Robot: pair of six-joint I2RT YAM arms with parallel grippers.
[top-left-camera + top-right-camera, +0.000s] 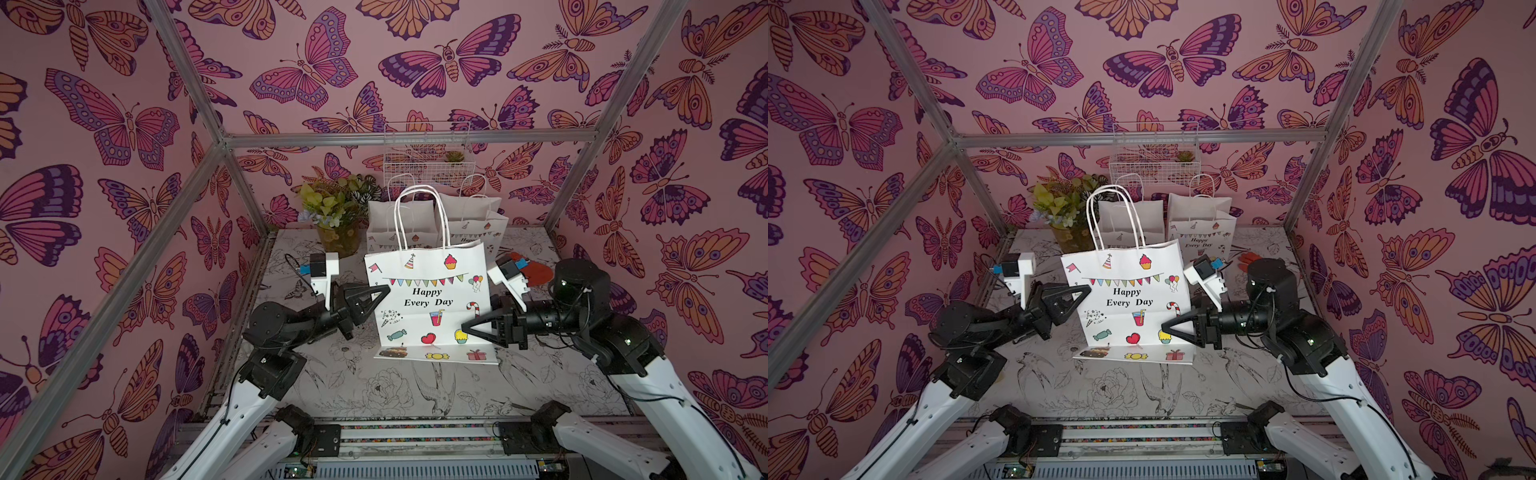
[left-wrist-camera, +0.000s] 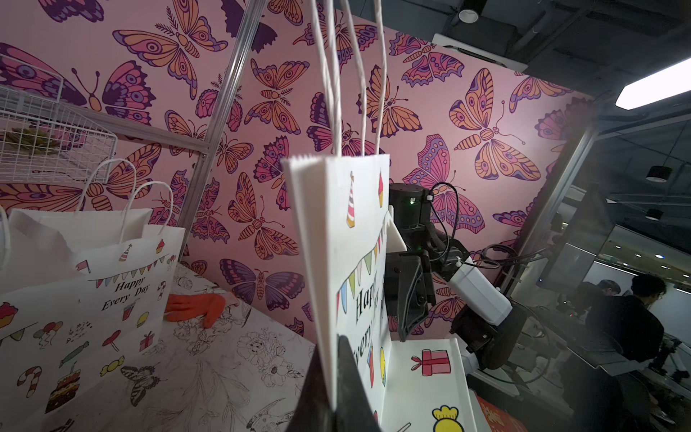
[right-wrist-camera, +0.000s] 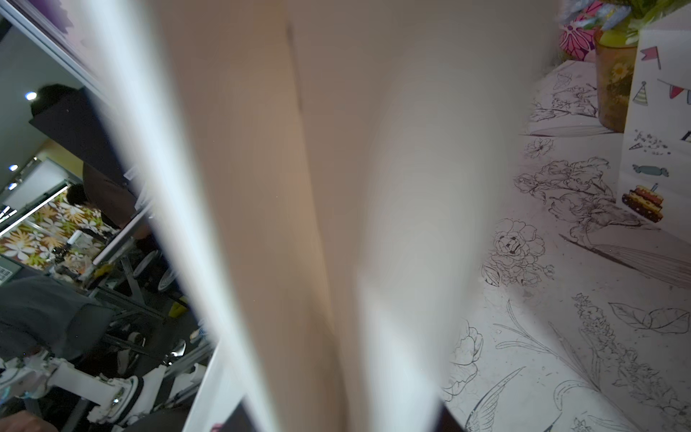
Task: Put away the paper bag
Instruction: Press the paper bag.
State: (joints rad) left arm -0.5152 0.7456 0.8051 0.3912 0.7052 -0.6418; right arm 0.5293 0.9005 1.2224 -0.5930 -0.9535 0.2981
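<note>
1. Left wrist view: the left gripper (image 2: 332, 359) is clamped shut on one side edge of the paper bag (image 2: 336, 224), a dark finger (image 2: 318, 385) on each face of the flattened paper.
2. Right wrist view: the right gripper (image 3: 342, 419) has its jaws part-open, and the bag's other side fills the gap between them. Whether the pads touch the paper cannot be told.
3. Both top views show the bag (image 1: 428, 299) upright at the middle of the table (image 1: 374, 386). Its printed face is toward the camera, its cord handles (image 1: 417, 216) stand tall, and its bottom flap is folded forward, well above the table.
4. The left gripper (image 1: 386, 287) meets it high on one edge and the right gripper (image 1: 464, 326) low on the other.
5. The step in hand looks like a regrip, with the left arm holding the folded bag while the right opens briefly.
6. Two more paper bags (image 1: 401, 220) stand just behind it against the back wall, beside a flower pot (image 1: 336, 237) and below a wire basket (image 1: 428, 153). A red glove (image 1: 538, 272) lies near the right arm.
7. The likely next move is to close the right jaws on the paper again. It calls for a firm pinch on a thin edge.
</note>
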